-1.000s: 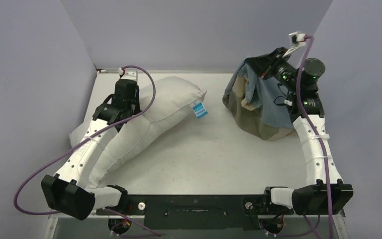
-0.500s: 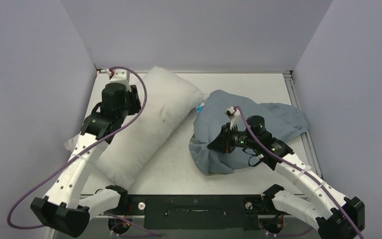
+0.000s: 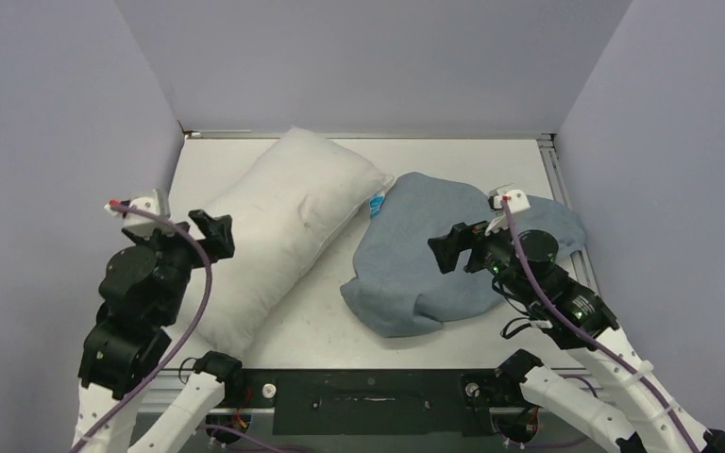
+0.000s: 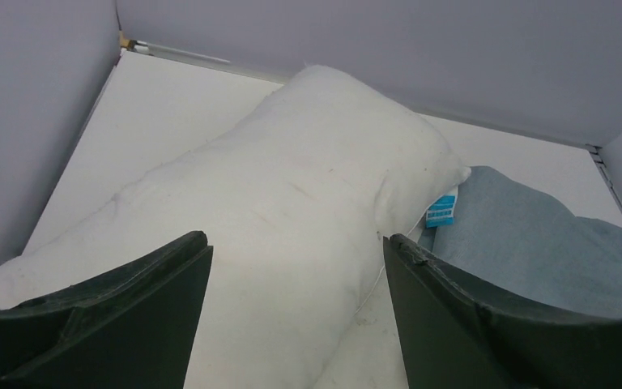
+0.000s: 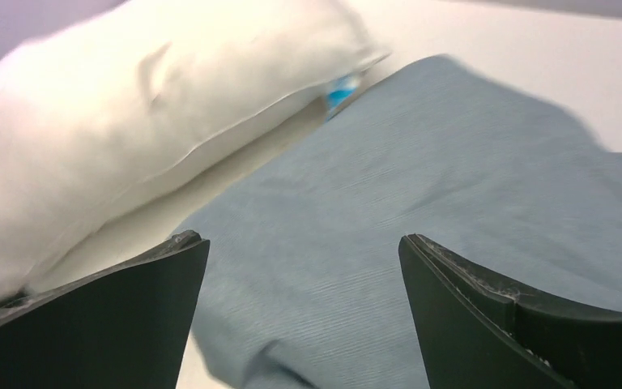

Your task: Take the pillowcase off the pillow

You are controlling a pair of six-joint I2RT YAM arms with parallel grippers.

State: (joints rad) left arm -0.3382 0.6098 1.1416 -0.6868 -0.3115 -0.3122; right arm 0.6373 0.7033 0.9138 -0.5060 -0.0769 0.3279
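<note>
We found the pillow (image 3: 278,231) lying bare and slantwise across the left half of the worktop (image 3: 340,316), one end toward the back wall and the other toward the near left corner. No cloth covered any part of it that we could see. Its small blue tag (image 3: 376,205) showed at the edge facing the middle. The pillowcase (image 3: 434,260) lay apart from it as a limp, crumpled blue heap on the right half. One edge came up just beside the tagged corner of the pillow, and we could not tell whether the two touched there.

The left jaws stood wide apart and empty, raised over the near end of the pillow. The right jaws were also spread wide, holding nothing, and hovered above the pillowcase without gripping it.

We judged the task to be essentially done, since the case was fully off and both things had been let go. All that seemed left was to draw the arms back.
</note>
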